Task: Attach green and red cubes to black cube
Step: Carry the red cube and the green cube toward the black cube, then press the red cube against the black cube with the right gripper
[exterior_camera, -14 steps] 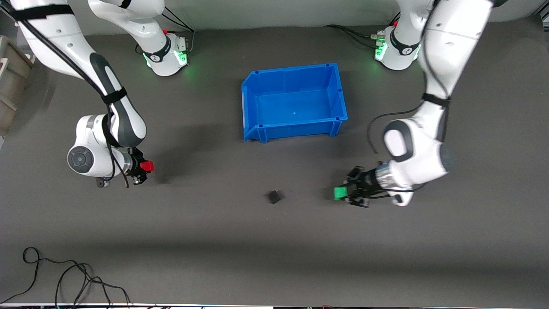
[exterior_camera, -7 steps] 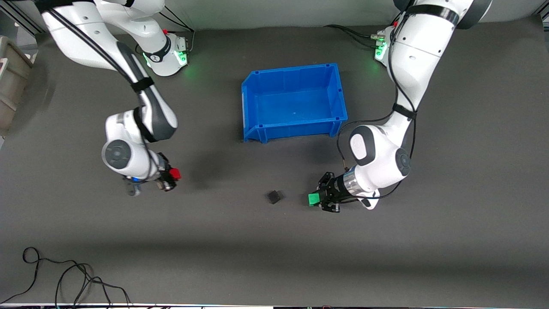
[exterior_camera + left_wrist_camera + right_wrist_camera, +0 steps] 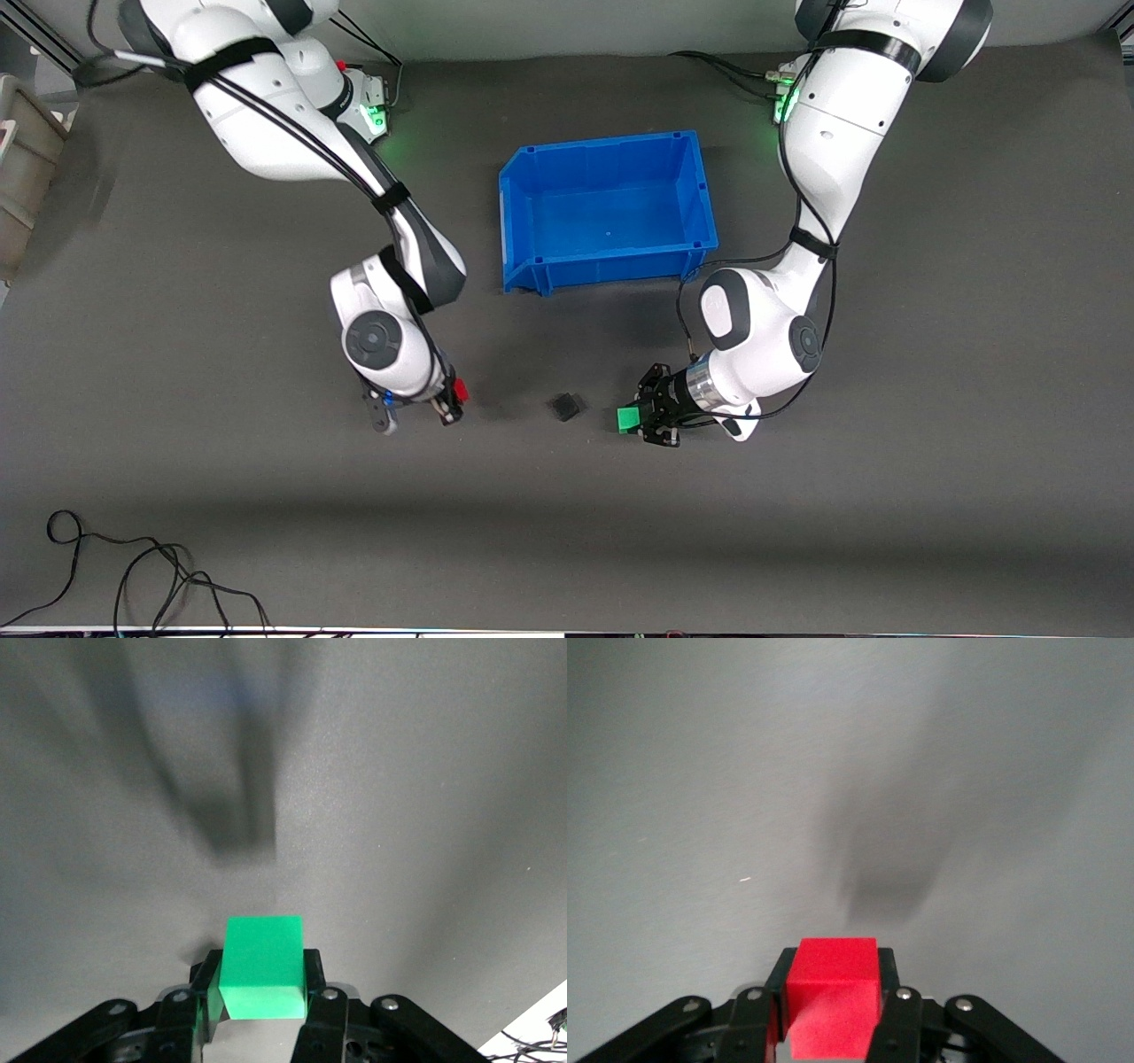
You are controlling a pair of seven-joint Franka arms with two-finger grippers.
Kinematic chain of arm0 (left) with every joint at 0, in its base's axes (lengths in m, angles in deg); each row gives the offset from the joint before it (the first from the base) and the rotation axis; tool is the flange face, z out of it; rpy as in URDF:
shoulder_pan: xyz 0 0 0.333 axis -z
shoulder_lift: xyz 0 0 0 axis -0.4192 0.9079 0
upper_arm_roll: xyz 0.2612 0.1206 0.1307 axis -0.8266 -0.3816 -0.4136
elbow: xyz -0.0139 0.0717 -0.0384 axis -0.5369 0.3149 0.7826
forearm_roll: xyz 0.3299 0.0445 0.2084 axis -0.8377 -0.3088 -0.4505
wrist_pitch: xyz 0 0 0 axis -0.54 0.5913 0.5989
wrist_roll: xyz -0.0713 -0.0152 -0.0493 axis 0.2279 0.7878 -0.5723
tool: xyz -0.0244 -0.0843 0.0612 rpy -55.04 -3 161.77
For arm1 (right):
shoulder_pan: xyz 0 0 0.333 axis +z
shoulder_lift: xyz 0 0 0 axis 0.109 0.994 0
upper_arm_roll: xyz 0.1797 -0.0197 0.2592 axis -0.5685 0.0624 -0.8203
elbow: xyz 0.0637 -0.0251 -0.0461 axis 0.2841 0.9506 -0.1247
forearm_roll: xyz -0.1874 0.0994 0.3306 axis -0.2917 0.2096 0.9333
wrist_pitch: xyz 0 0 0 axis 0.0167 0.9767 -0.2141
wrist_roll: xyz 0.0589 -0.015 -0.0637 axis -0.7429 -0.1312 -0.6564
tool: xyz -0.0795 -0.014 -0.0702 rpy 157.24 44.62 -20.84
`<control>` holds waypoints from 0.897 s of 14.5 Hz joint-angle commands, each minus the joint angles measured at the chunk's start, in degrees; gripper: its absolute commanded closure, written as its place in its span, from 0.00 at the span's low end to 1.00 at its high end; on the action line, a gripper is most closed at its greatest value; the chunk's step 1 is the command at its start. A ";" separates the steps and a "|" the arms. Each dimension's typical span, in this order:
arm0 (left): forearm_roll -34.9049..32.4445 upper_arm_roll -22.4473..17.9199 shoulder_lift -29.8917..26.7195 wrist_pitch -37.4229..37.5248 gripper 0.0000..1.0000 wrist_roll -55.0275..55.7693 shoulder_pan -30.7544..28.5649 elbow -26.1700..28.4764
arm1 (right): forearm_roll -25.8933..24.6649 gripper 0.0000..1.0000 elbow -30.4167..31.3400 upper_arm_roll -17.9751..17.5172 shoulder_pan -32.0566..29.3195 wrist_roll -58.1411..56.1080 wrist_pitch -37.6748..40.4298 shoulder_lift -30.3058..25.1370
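Observation:
The black cube [image 3: 565, 407] lies on the grey mat, nearer the front camera than the blue bin. My left gripper [image 3: 631, 419] is shut on the green cube [image 3: 628, 418], just above the mat beside the black cube toward the left arm's end. In the left wrist view the green cube [image 3: 262, 966] sits between the fingers [image 3: 312, 979]. My right gripper [image 3: 456, 394] is shut on the red cube [image 3: 460, 389], above the mat toward the right arm's end of the black cube. In the right wrist view the red cube [image 3: 832, 996] is clamped between the fingers [image 3: 888, 988].
The blue bin [image 3: 535, 250] stands open and empty at the table's middle. A black cable [image 3: 133, 571] lies on the mat near the front edge at the right arm's end. A beige container [image 3: 22, 168] stands at that end's edge.
Both arms have moved toward the black cube with their cubes held. The right gripper travelled a long way from the right arm's end; the left gripper came closer by a shorter distance.

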State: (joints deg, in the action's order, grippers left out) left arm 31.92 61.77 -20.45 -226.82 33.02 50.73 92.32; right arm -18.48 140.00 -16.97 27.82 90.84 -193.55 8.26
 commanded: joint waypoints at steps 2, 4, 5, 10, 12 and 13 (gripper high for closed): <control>0.22 -1.17 0.23 0.38 1.00 5.13 0.51 -0.85 | -0.44 0.81 -14.89 0.78 2.87 11.85 0.54 10.19; 0.22 -1.53 0.14 0.82 1.00 5.58 -0.88 -0.15 | -0.27 0.82 -15.96 0.69 2.96 14.18 -2.16 11.78; 0.22 -1.53 0.14 0.82 1.00 5.66 -1.42 0.21 | -0.27 0.82 -16.05 0.43 2.96 14.27 -4.27 12.48; 0.22 -1.53 -0.30 0.99 1.00 5.66 -3.09 1.62 | 1.31 0.83 -22.29 -0.19 6.74 16.46 -8.07 17.76; 0.22 -1.62 -0.65 1.17 1.00 5.66 -3.09 2.23 | 1.40 0.83 -21.51 -0.19 7.01 16.47 -7.37 16.97; 0.22 -1.62 -0.91 1.17 1.00 5.66 -3.09 2.49 | 1.32 0.83 -21.15 -0.28 7.09 16.55 -6.23 16.80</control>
State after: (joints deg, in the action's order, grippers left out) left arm 31.92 60.34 -20.20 -226.26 37.61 47.33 93.56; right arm -17.98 120.96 -17.45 34.59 106.44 -201.84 24.20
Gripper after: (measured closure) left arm 0.626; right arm 0.608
